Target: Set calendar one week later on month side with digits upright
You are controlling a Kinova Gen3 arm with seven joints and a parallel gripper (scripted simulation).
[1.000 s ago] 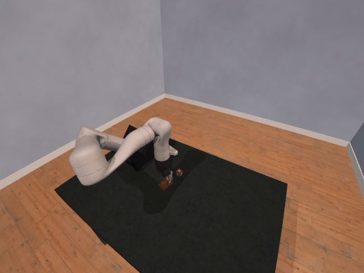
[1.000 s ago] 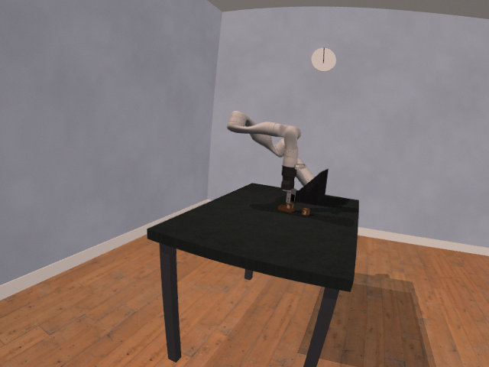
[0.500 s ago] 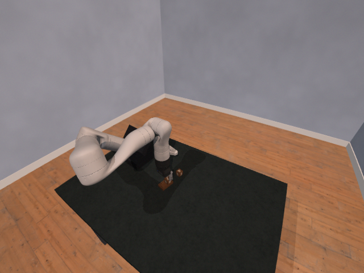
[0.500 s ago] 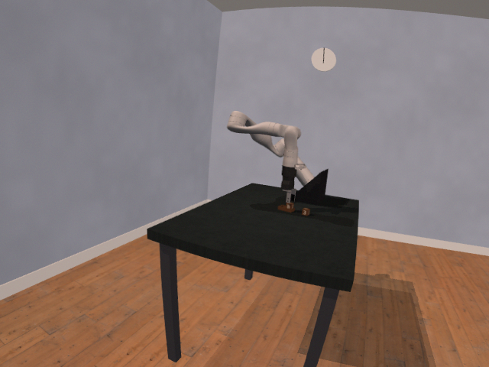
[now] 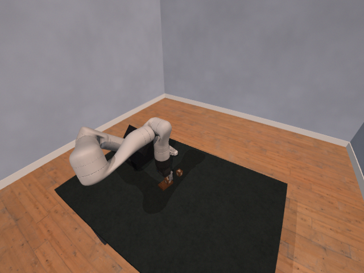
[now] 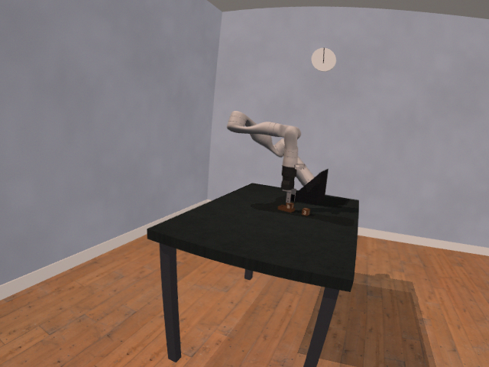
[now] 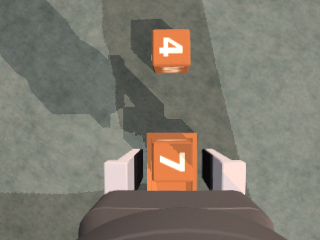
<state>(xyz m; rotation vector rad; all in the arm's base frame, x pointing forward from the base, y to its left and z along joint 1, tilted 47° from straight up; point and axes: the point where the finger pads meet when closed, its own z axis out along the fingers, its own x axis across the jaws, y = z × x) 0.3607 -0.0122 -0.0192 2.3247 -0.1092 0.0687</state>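
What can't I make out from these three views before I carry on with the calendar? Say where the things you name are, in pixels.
- Month name on the tray (image 5: 161, 186) (image 6: 281, 207) (image 7: 172, 187): too small in the top and exterior views; not readable in the wrist view.
- Near end of the tray: hidden by the end effector's housing in the wrist view.
- Undersides of both cubes: face down, hidden in every view.

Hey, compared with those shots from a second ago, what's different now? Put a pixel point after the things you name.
Nothing visibly changed. The arm (image 5: 132, 144) (image 6: 290, 146), the tray (image 5: 162, 186) (image 6: 281, 208) (image 7: 150, 150) and the loose cube (image 5: 179, 172) (image 6: 306, 212) (image 7: 171, 47) are where they were. Any small shift of the jaws is too fine to tell in the earlier pictures.
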